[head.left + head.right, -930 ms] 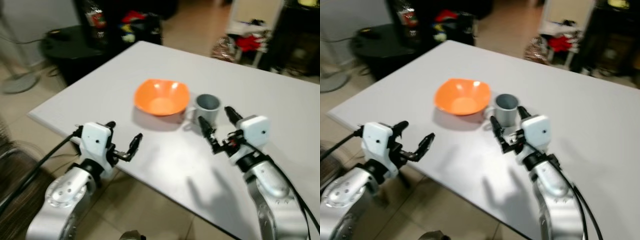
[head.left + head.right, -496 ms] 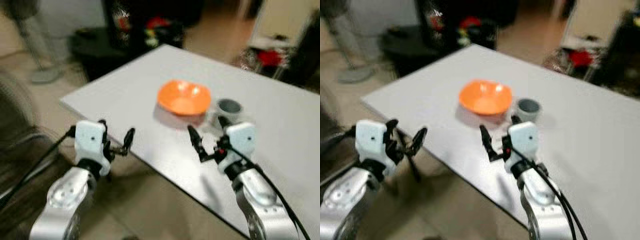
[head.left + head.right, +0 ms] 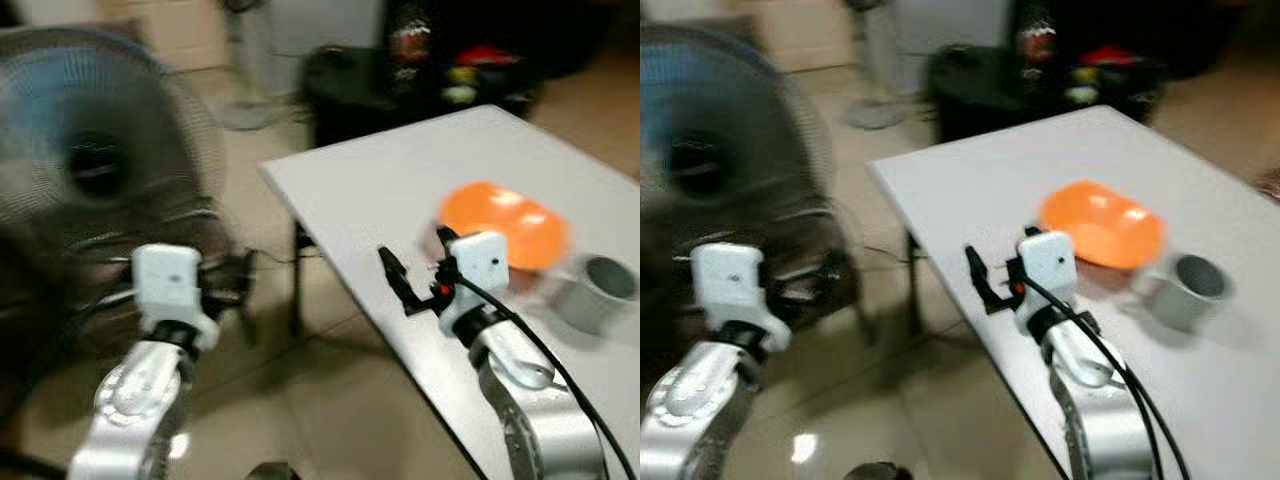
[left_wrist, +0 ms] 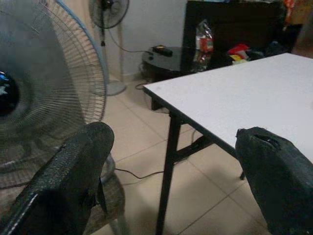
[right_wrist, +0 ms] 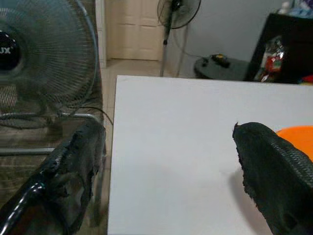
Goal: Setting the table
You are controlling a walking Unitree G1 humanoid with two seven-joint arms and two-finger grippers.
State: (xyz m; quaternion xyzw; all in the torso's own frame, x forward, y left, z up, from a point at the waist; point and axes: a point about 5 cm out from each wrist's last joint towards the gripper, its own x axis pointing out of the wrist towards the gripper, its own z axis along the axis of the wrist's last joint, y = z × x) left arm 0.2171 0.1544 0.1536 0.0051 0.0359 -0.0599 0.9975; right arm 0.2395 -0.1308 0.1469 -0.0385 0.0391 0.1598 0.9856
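Nearest, the left tool [image 3: 235,285] hangs over bare tiled floor [image 3: 330,400] off the tabletop [image 3: 400,190] edge, fingers apart and empty. The right tool [image 3: 418,275] hovers just inside that edge, over the tabletop's near side, fingers also spread with nothing between them. Open white surface runs from the tabletop corner [image 4: 146,88] to the orange bowl [image 3: 500,225], which sits just beside the grey mug [image 3: 595,290]. A large standing fan [image 3: 95,165] stands on the floor close off the corner; its hub shows the letters "UX" [image 5: 6,50] (the rest is cut off). Beyond the tabletop stand a black side table [image 4: 166,56] and a second fan [image 4: 108,10]. Since 0.9 s ago the camera has swung left: bowl and mug now lie toward the right, the big fan is newly in view, and the left tool has left the tabletop.
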